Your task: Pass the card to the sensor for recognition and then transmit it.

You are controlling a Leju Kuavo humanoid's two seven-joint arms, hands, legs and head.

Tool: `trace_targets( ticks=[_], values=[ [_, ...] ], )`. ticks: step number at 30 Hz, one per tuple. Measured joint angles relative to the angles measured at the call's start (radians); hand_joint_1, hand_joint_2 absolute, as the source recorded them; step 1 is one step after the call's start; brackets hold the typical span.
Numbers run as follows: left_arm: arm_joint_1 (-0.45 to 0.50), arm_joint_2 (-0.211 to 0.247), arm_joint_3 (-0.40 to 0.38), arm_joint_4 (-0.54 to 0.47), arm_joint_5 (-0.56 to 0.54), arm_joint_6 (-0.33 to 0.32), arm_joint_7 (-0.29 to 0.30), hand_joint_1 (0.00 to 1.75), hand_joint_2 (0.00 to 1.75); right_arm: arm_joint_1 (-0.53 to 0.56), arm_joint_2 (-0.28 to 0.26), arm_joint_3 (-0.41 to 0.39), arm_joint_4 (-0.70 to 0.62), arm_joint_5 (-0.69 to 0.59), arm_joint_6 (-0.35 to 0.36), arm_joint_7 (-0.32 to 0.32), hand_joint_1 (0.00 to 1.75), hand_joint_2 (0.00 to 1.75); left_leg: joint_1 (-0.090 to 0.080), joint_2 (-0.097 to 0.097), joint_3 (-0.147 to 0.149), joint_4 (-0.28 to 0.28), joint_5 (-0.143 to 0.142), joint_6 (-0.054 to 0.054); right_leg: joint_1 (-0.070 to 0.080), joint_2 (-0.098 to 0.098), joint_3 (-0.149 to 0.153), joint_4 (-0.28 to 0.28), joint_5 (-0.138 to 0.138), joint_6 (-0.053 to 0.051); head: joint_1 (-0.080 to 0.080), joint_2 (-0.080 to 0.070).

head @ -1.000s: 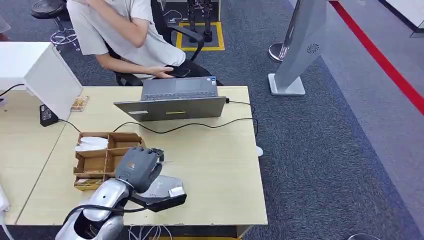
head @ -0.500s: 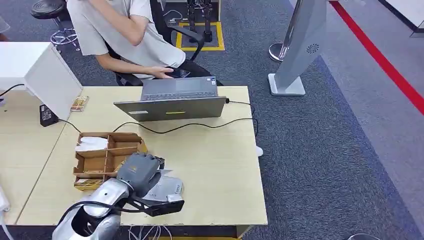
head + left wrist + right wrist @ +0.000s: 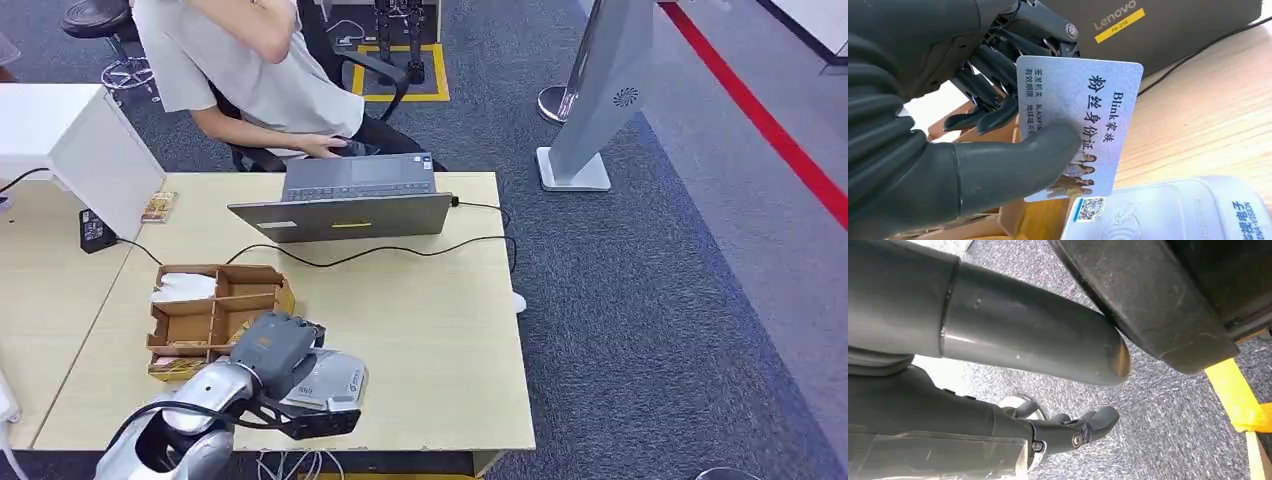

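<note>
The left hand (image 3: 948,125) pinches the card (image 3: 1078,125) between thumb and fingers just above the white sensor (image 3: 335,380) on the table (image 3: 440,330), beside the wooden box (image 3: 205,315), while the right hand (image 3: 1068,432) hangs over the carpet with fingers curled on nothing.
</note>
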State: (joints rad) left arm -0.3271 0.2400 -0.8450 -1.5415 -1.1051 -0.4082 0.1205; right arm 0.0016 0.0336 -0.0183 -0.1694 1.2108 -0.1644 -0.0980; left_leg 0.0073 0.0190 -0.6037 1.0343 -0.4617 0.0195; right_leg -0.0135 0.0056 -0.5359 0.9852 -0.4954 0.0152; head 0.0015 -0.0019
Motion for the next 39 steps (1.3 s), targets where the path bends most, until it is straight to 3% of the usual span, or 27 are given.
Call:
trace_targets(
  ticks=[20, 39],
  values=[
    [-0.002, 0.010, -0.011, 0.000, 0.015, -0.011, 0.005, 1.75, 1.75, 0.000, 0.000, 0.000, 0.000, 0.003, 0.000, 0.000, 0.00, 0.00, 0.000, 0.000, 0.000, 0.000, 0.000, 0.000, 0.000, 0.000, 0.000, 0.000, 0.000, 0.000, 0.000, 0.000],
    [-0.018, 0.071, -0.047, 0.011, 0.100, -0.093, 0.010, 1.75, 1.75, 0.000, 0.000, 0.000, 0.000, 0.034, 0.001, 0.012, 0.00, 0.00, 0.000, 0.000, 0.000, 0.000, 0.000, 0.000, 0.000, 0.000, 0.001, 0.000, 0.000, 0.000, 0.000, 0.000]
  ],
)
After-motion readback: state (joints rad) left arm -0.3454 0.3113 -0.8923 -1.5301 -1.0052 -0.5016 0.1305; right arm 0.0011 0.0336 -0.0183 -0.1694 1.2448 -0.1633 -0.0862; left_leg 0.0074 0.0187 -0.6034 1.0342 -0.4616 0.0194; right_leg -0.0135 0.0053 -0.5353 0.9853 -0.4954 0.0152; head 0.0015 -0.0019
